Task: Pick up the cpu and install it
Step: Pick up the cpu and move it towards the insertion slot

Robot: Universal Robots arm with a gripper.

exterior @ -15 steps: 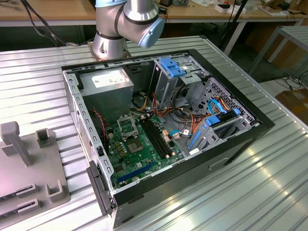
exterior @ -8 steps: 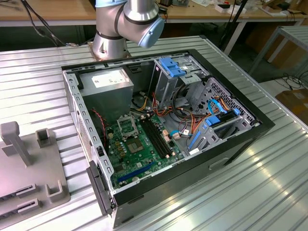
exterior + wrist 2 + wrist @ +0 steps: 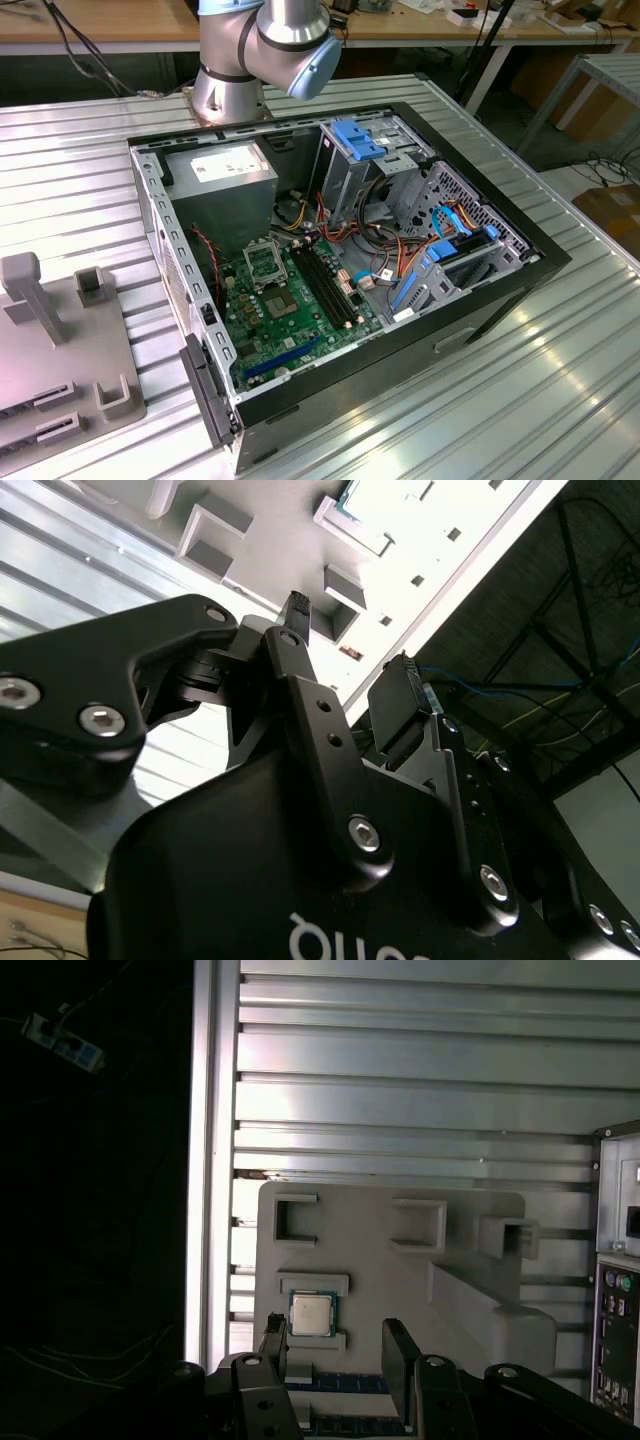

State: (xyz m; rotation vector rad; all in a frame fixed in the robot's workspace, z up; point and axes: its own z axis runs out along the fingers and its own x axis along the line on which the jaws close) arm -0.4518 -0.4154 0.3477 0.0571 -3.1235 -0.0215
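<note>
The end effector [image 3: 337, 1338] hangs spread and empty above the grey fixture [image 3: 370, 1280]. A clean grasp likely needs it centred squarely over the cpu [image 3: 311, 1314] seated there.

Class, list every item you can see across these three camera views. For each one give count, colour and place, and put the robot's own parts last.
cpu: one, silver with a green edge, seated in a slot of the fixture plate
fixture plate: one, grey, on the table at the exterior view's left of the case
computer case: one, black, open, mid-table
motherboard: one, green, inside the case
cpu socket: one, silvery, on the motherboard
power supply: one, grey, inside the case beside the socket
cables: several, orange, red and blue, inside the case
table: one, ribbed silver metal
arm: one, grey and blue, behind the case
gripper: one, black, open, over the fixture plate near the cpu
</note>
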